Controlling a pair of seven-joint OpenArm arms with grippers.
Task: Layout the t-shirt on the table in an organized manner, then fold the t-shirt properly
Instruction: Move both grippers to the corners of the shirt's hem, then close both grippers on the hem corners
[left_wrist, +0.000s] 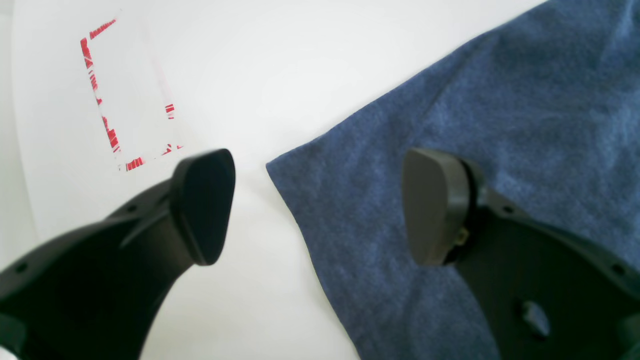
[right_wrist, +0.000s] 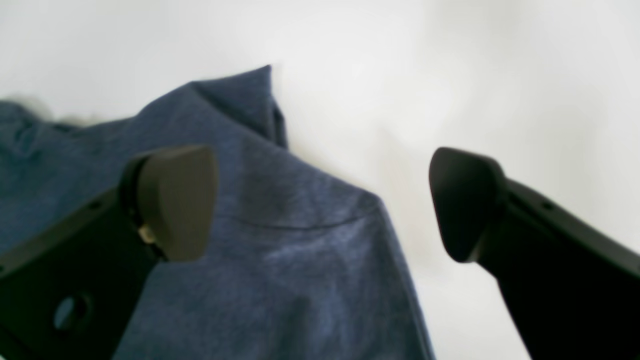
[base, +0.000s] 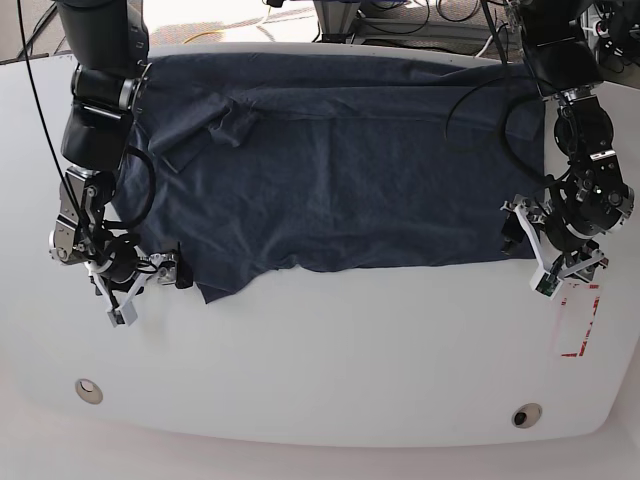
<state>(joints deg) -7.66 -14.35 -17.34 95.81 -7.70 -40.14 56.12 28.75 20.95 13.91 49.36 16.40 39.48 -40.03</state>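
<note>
Fingers (left_wrist: 435, 205) astride t-shirt (left_wrist: 500, 125) corner (apart)

Bright, even light overexposes the table (base: 320, 380); both wrist views are soft, the right one blurrier.
</note>
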